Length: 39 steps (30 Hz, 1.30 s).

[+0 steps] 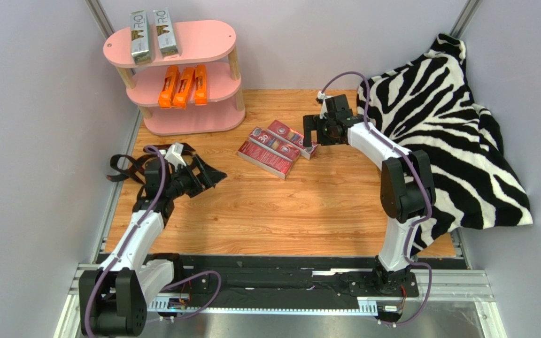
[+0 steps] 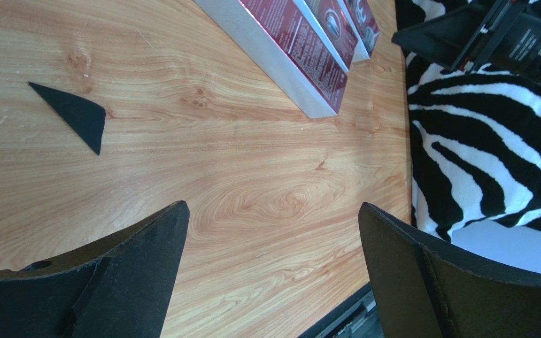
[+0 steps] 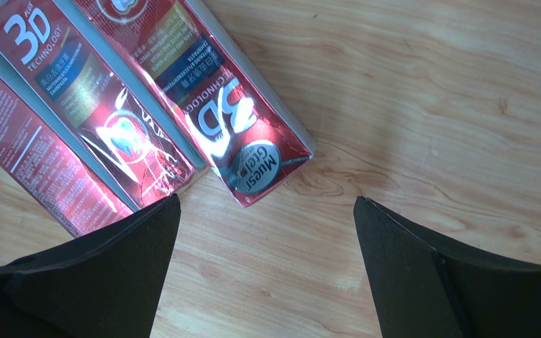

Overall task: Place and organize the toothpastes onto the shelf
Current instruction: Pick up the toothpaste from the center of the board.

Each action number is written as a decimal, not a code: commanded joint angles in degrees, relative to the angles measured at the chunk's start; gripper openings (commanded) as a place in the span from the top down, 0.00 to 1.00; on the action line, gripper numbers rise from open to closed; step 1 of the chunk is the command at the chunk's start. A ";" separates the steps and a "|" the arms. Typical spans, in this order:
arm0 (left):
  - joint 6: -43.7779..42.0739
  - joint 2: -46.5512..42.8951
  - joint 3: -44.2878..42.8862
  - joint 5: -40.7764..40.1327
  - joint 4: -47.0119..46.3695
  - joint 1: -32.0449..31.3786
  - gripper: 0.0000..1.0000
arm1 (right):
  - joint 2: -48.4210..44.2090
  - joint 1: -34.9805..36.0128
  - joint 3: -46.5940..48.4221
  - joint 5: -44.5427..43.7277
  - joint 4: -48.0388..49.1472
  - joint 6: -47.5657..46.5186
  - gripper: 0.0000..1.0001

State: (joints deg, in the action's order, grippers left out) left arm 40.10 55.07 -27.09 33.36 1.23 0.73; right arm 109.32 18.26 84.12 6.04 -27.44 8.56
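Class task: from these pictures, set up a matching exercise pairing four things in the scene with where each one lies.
Things:
1. silver-grey cartons
2. orange cartons
3. dark red cartons
4. zebra cloth

Places:
A. flat on the wooden table
B. middle board of the shelf
C. heaped at the table's right side
D. top board of the shelf

Pairs: 1-D, 2-B, 3-A, 4-C

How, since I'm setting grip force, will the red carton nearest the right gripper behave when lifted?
The red carton looks boxy, so probably stiff and unlikely to roll. Its glossy face may be slippery. Seemingly touching the neighbouring carton, it could drag that along.
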 commanded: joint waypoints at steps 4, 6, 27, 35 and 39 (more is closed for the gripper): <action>-1.86 2.41 0.55 2.76 -4.13 -0.12 0.01 | 5.72 0.46 7.81 4.77 0.37 -2.23 0.00; -1.95 2.67 0.55 3.19 -4.22 -0.12 0.01 | 7.57 0.46 8.87 5.55 0.98 -2.14 0.01; -1.51 1.45 2.66 4.52 -4.40 -0.12 0.01 | 19.53 4.67 16.71 4.25 -0.24 0.22 0.35; -1.16 -0.31 3.45 4.78 -3.61 -0.12 0.01 | 11.20 7.49 4.14 -5.77 -0.33 4.18 0.44; -1.07 -1.80 3.80 4.95 -2.73 -0.12 0.01 | 6.18 7.93 -3.24 -5.96 0.28 6.29 0.46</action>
State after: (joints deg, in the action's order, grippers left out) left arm 39.59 55.40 -23.94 37.30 -1.06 0.73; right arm 119.02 25.45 88.03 4.78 -21.32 13.15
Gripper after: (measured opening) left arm 0.990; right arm 0.627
